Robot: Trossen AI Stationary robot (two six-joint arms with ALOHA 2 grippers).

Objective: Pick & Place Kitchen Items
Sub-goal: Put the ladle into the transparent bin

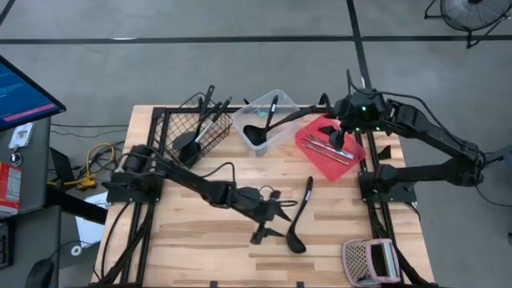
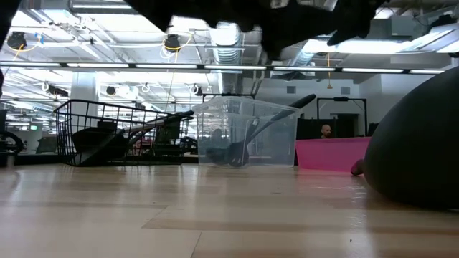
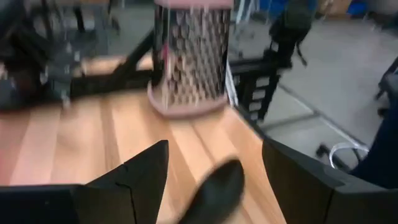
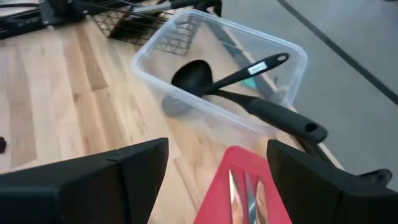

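From above, we see the left gripper low over the middle of the wooden table, just beside a black ladle that lies flat on the boards, its bowl toward the near edge; the right gripper hangs over the red tray, where thin silver pieces lie. More black utensils stand in the black wire basket at the far left, and another ladle rests in the clear tub between basket and tray; a pinkish perforated box sits at the near right corner. At table height, we find the basket, the tub with dark utensils inside and the tray lined up across the far side, with a large dark rounded shape filling the right edge. Through the left wrist camera, our left fingers are spread wide with the ladle's bowl between them on the wood, not gripped, and the perforated box beyond. Through the right wrist camera, the right fingers are likewise parted and empty above the tray, its silver pieces below, with the tub and its two black utensils ahead
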